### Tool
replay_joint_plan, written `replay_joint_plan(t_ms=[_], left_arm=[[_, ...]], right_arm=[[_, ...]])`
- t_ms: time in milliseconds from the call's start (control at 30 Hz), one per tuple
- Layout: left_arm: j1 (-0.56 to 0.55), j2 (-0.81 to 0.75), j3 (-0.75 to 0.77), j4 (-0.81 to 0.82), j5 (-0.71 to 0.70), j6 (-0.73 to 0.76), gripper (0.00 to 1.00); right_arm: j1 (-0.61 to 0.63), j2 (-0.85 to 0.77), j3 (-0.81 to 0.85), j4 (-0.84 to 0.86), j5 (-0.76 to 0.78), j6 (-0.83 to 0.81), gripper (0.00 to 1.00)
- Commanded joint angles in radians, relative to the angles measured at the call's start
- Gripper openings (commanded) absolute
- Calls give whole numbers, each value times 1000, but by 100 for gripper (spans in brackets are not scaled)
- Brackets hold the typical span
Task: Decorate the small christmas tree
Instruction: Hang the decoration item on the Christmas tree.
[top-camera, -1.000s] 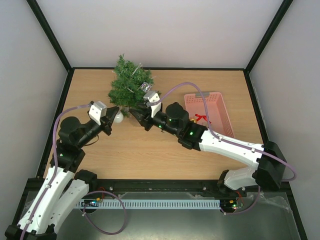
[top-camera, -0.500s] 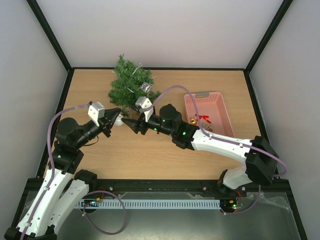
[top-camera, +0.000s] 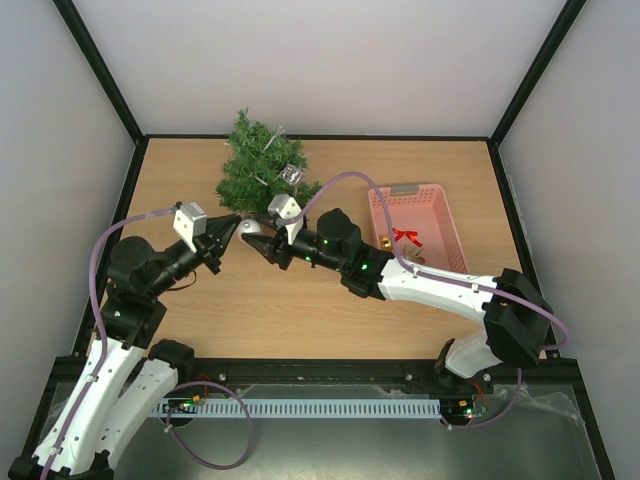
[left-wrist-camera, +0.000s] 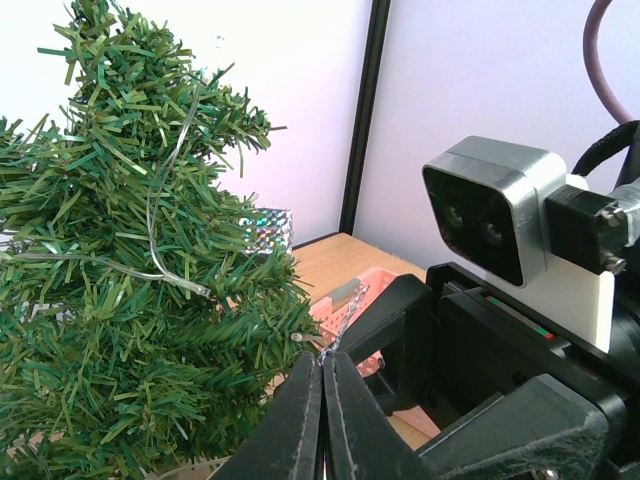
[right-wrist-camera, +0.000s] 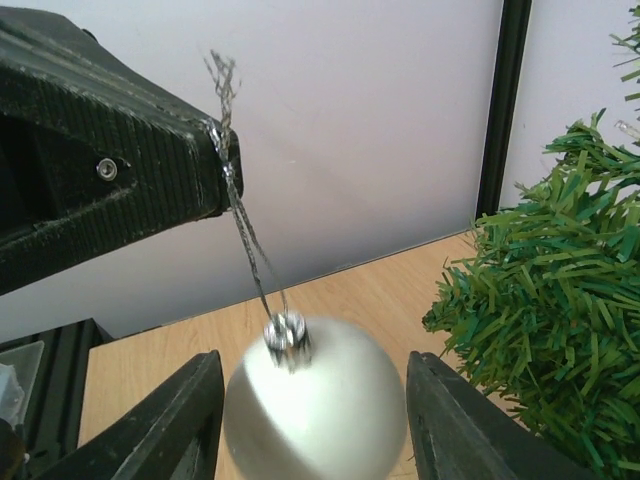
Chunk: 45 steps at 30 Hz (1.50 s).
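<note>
Just below the small christmas tree (top-camera: 258, 170), which stands on the surface (top-camera: 300, 300) left of centre near the top of the overhead view, we see both arms meet. The left end effector (left-wrist-camera: 322, 368) is pressed together on the silver thread (right-wrist-camera: 245, 235) of a white bauble (right-wrist-camera: 315, 415), which dangles from its tips. The right end effector (right-wrist-camera: 315, 360) stands apart, one finger on either side of the bauble. The bauble is blurred and looks loose between them, though we cannot rule out contact. The silver thread runs steeply from the upper left of the right wrist view down to the bauble. We judge the left arm the nearer. In its wrist view the tree fills the left half, just beside the tips, so the hang should go up-frame and leftward.
</note>
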Motion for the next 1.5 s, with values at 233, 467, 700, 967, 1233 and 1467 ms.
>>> replay_joint_plan(t_ms=[233, 467, 700, 967, 1233, 1467], left_arm=[[4, -9, 36, 45, 12, -13, 2], [4, -12, 40, 39, 9, -10, 2], [4, -8, 35, 14, -38, 16, 2], [5, 39, 24, 24, -119, 63, 2], [5, 78, 0, 35, -139, 85, 2], [7, 88, -9, 6, -178, 104, 2]], right_arm=[[7, 34, -6, 70, -9, -5, 53], [7, 43, -3, 76, 6, -5, 54], [7, 43, -25, 104, 24, 19, 39], [7, 94, 27, 83, 121, 90, 37], [7, 125, 74, 44, 148, 113, 37], [8, 144, 109, 14, 176, 118, 37]])
